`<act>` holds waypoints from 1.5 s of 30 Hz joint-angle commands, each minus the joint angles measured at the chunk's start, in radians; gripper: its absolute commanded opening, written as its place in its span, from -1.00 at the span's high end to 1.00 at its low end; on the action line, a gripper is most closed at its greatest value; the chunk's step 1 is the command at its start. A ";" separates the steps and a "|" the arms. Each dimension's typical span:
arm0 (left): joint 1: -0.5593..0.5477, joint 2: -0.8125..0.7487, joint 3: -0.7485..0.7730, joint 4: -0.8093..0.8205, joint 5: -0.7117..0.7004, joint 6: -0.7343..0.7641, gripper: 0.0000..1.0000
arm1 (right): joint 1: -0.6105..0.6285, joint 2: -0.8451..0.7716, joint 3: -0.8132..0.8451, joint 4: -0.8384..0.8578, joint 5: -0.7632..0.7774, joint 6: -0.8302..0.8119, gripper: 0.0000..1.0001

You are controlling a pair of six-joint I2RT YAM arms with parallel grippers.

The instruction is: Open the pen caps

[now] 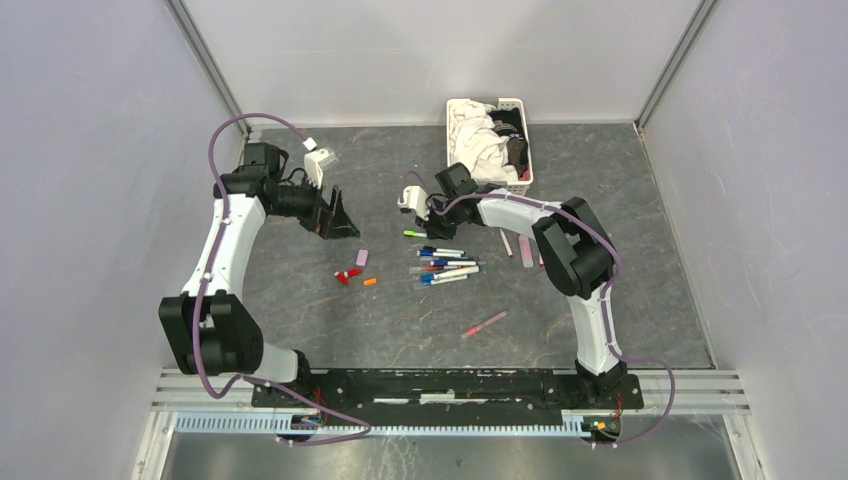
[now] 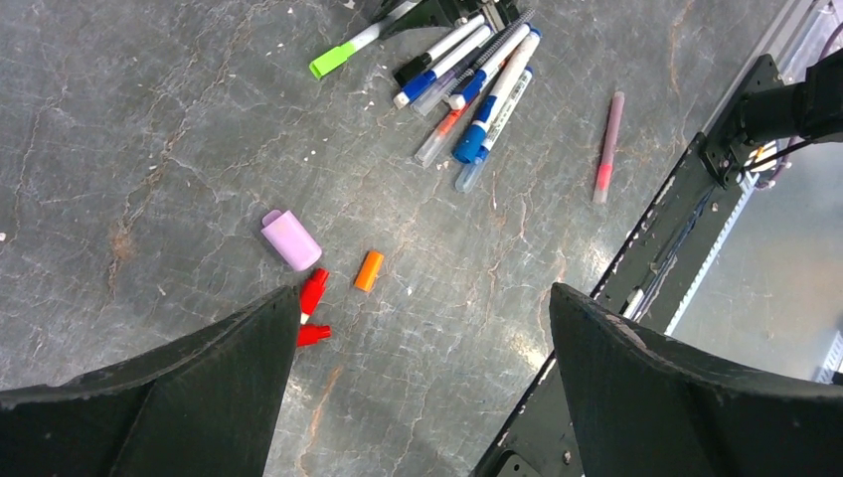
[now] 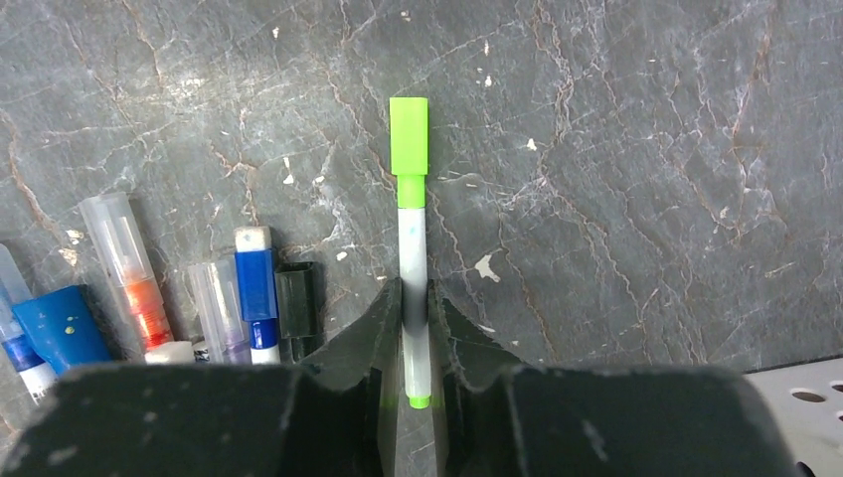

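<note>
Surface: dark grey veined tabletop, grey walls on three sides, white basket of cloths at the far edge.
Green pen: long axis runs straight out from the right gripper. In the wrist view its green cap is on and points away from the fingers.
Pen vs tool: white barrel sits between the two fingers, tail end just inside them. The cap is well clear of the tips.
Right gripper: pressed in on the barrel from both sides (can't tell whether the pen is lifted or lying on the table).
Pen pile: just beside the green pen, mostly white barrels with blue, black and red ends, roughly parallel.
Pink pen: lies alone, apart from the pile, nearer the arm bases.
Loose caps: lilac cap, orange cap and two red caps lie together, left of the pile.
Left gripper: spread wide, holding nothing, above the loose caps.
</note>
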 commanded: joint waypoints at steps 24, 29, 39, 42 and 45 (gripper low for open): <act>-0.022 0.009 -0.036 -0.198 0.200 0.368 -1.00 | 0.002 -0.206 -0.092 0.182 -0.304 0.333 1.00; -0.082 0.021 -0.020 -0.207 0.239 0.398 -1.00 | 0.004 -0.319 -0.210 0.269 -0.496 0.434 1.00; -0.193 0.108 0.000 -0.158 0.217 0.408 -0.70 | 0.039 -0.390 -0.243 0.140 -0.575 0.361 1.00; -0.194 0.152 0.041 -0.162 0.236 0.398 -0.61 | 0.047 -0.396 -0.250 0.124 -0.561 0.345 1.00; -0.207 0.180 0.053 -0.165 0.251 0.399 -0.54 | 0.050 -0.405 -0.255 0.127 -0.558 0.348 1.00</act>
